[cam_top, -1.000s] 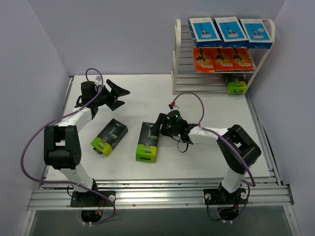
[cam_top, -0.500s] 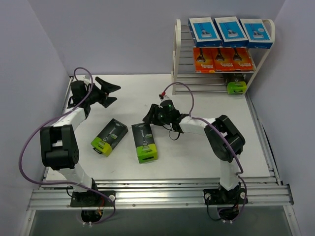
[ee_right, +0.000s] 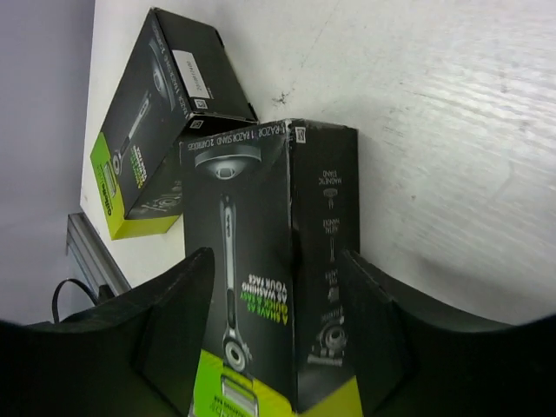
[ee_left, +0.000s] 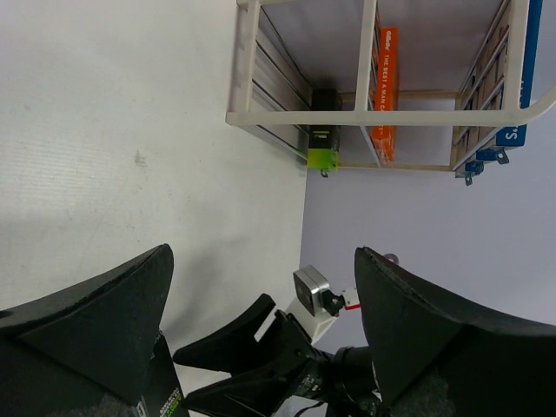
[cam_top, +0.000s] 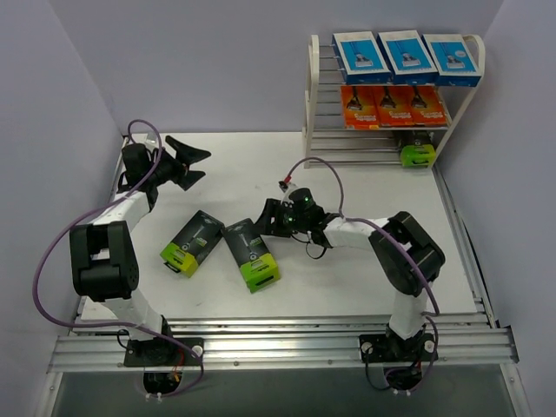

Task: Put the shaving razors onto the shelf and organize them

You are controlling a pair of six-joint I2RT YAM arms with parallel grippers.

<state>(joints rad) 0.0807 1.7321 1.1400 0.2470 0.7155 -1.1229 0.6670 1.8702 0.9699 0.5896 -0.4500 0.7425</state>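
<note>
Right wrist | black pack (ee_right: 252, 200) green end cropped | right tool (ee_right: 276, 254) contact unclear

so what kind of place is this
Probably a robot lab cell staged as a shop display: plain walls boxing in a white table, two arms bolted to a metal rail, a shelf of razor packs.

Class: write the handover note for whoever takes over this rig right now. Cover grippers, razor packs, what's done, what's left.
Left gripper: open, empty, above the table, far left.
Right gripper: close to the middle black-and-lime pack on the table; firm grip unclear.
Second black-and-lime pack: flat, just left of it.
Done: shelf holds three blue packs on top, three orange packs mid-tier, third black-and-lime pack at the bottom.
Left: shelve both table packs.
</note>
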